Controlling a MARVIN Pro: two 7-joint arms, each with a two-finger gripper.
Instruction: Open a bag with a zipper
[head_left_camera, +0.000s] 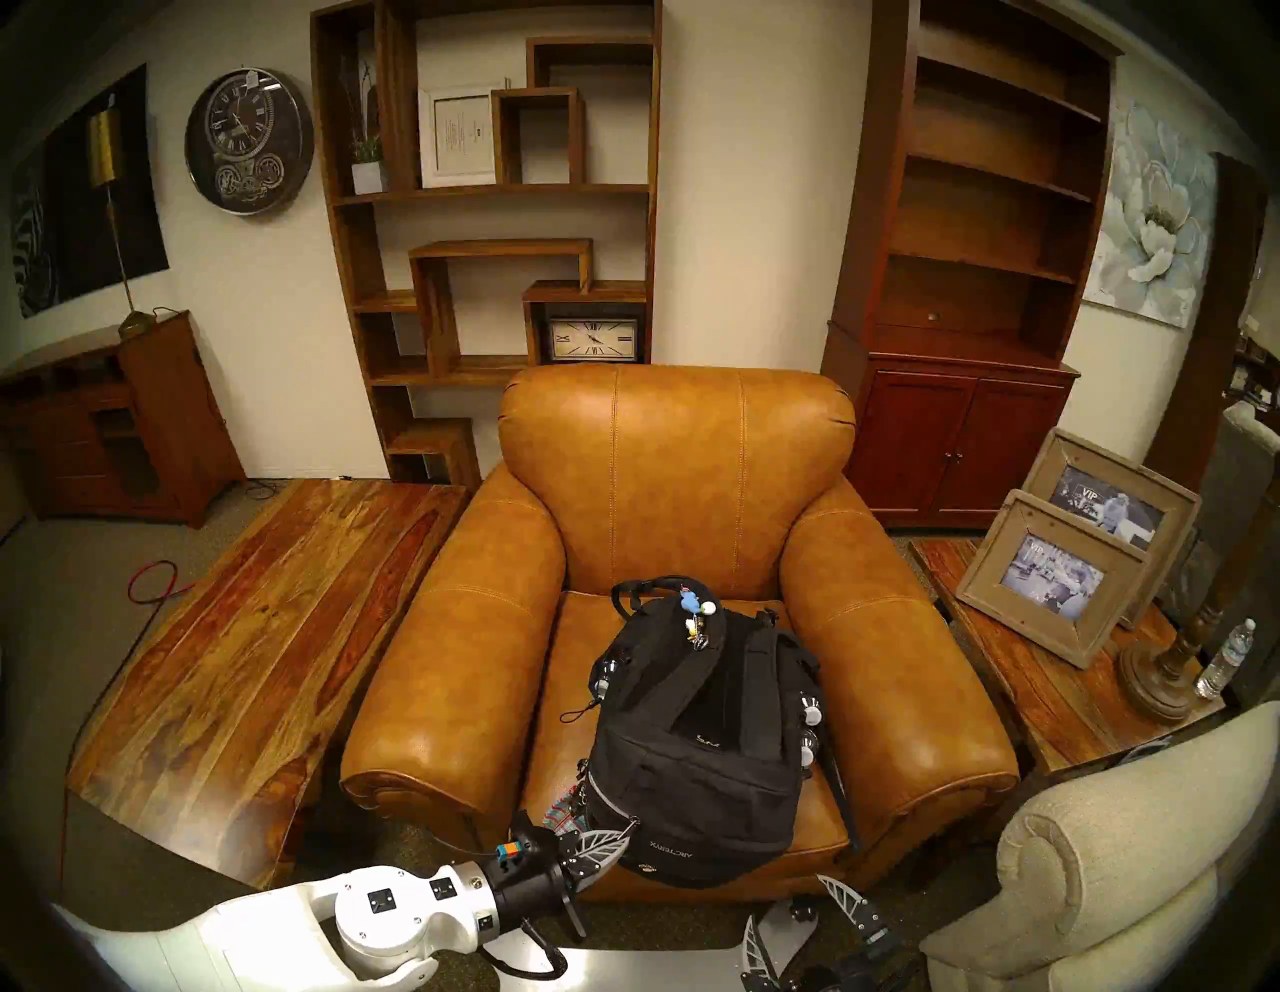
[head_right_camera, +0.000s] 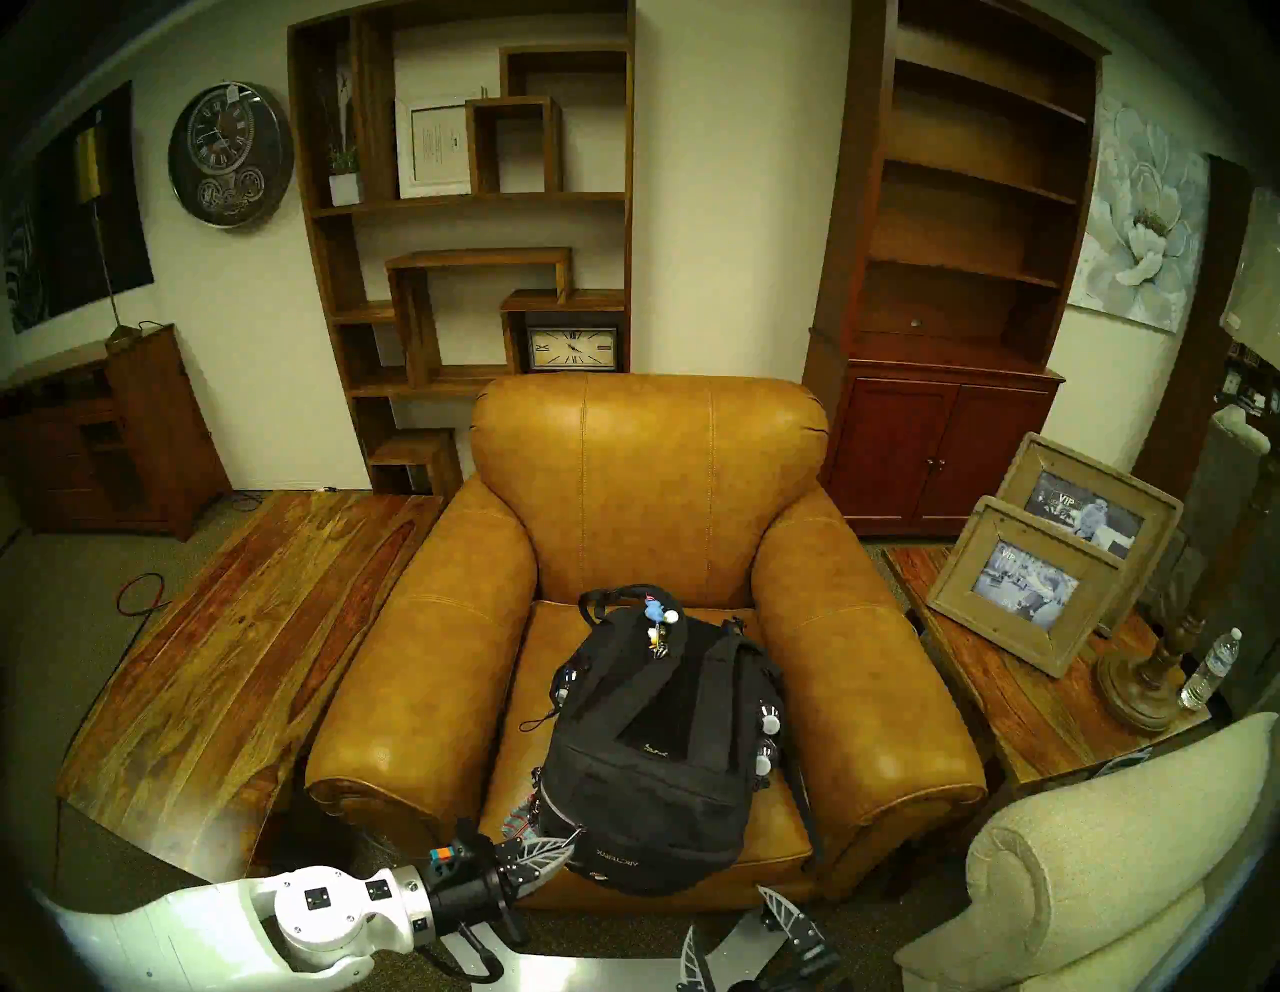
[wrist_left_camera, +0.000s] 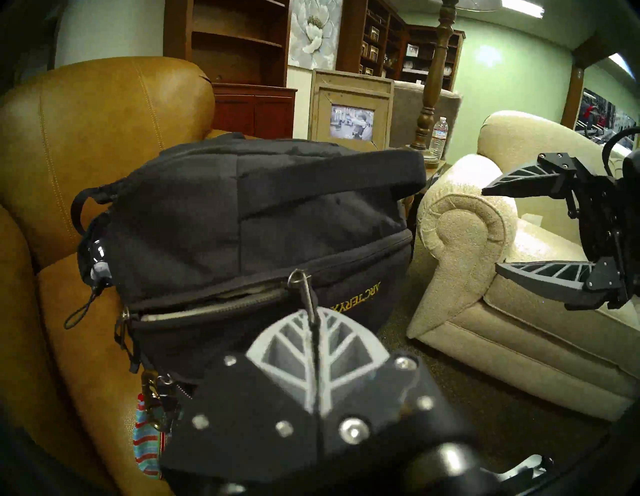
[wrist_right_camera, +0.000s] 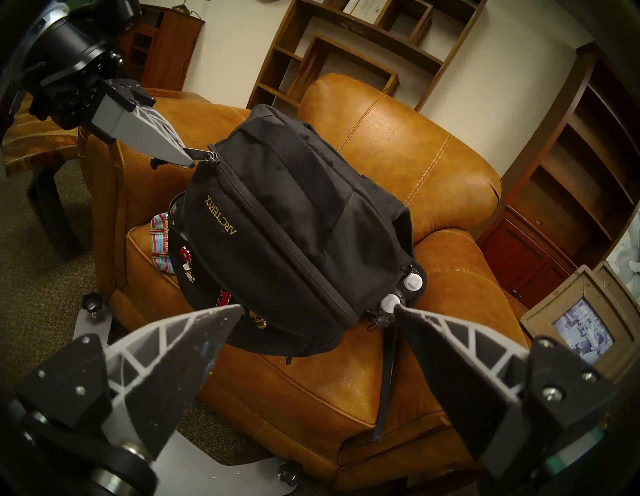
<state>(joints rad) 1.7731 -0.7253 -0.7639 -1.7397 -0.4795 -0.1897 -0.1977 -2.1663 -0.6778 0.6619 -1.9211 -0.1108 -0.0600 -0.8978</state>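
Black backpack (head_left_camera: 699, 748) lying on tan leather armchair (head_left_camera: 443, 693) seat. Left claw (wrist_right_camera: 181, 156) pinched on zipper pull tab (wrist_left_camera: 304, 291), zipper (wrist_left_camera: 207, 308) partly parted. Right claw (wrist_right_camera: 318, 325) spread wide, clear of backpack.

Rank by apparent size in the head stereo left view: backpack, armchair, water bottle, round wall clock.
1. armchair
2. backpack
3. round wall clock, though it hangs farther from the camera, so it looks smaller
4. water bottle

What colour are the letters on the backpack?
Gold-yellow lettering on the black backpack, clearest from the right wrist.
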